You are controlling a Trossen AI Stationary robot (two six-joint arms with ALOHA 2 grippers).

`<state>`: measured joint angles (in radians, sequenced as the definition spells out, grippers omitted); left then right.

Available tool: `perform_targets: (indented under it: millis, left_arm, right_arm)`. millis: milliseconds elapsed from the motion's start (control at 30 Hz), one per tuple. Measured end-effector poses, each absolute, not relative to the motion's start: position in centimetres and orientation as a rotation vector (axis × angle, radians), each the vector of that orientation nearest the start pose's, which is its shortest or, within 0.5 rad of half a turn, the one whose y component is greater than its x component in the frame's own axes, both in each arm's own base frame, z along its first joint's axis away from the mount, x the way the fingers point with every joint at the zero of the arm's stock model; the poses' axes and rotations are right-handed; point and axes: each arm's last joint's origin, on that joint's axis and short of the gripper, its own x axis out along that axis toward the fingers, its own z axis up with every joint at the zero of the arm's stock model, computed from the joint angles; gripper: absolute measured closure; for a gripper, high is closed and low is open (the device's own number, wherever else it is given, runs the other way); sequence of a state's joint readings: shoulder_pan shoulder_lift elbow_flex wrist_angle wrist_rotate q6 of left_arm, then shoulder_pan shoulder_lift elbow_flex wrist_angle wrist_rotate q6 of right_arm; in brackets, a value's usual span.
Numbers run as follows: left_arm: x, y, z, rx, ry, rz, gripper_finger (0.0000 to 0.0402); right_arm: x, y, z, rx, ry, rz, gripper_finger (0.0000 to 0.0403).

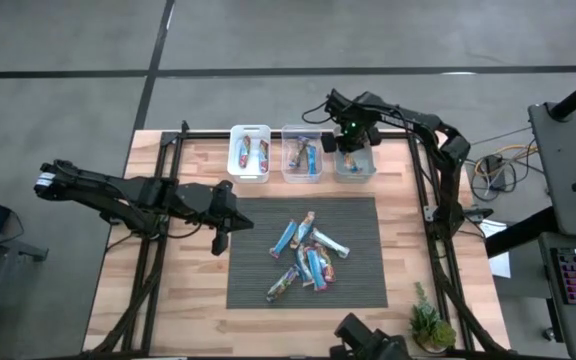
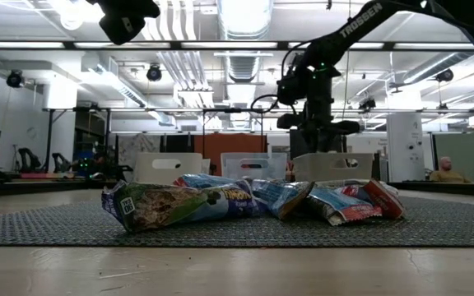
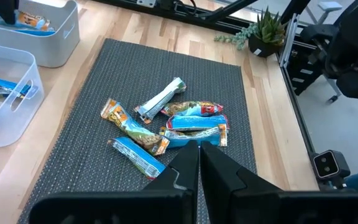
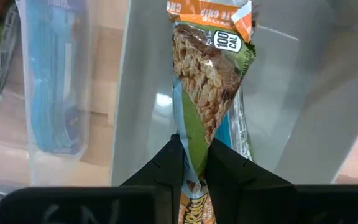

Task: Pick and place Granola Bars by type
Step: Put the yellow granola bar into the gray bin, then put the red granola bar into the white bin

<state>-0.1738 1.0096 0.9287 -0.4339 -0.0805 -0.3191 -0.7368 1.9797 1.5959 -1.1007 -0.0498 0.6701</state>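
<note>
Your right gripper (image 4: 194, 163) is clamped on one bar (image 4: 209, 87) and hangs directly over the right-hand bin (image 1: 354, 163), the bar's long axis running straight out past the fingers into that bin, so the release turns on it staying inside the walls. Your left gripper (image 3: 199, 167), fingers together and empty, waits at the mat's (image 1: 258, 285) left edge, nearer than the right to the loose bars (image 1: 306, 260). Only the right wrist view shows the grip; the high view shows which bin.

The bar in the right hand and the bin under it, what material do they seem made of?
The bar: thin glossy printed film, likely foil-lined plastic; it creases where the right hand pinches it. The bin: pale translucent plastic, probably rigid; its smooth walls let light through.
</note>
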Motion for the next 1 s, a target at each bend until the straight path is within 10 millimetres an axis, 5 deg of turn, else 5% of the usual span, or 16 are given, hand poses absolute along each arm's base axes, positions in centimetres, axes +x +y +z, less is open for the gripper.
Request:
perform_targets:
  millis: [533, 800, 1000]
  left_arm:
    - [21.0, -3.4, 31.9, -0.251, 0.52, -0.007, 0.0402]
    - [21.0, -3.4, 31.9, -0.254, 0.52, -0.005, 0.0402]
    - [21.0, -3.4, 31.9, -0.249, 0.519, 0.0, 0.0402]
  right_arm:
    - [28.8, -25.1, 22.1, 1.04, 1.182, -0.967, 0.0267]
    - [29.7, -22.3, 25.7, 0.897, 1.118, -0.842, 0.0295]
    - [30.6, -17.7, 29.3, 0.718, 1.081, -0.664, 0.0354]
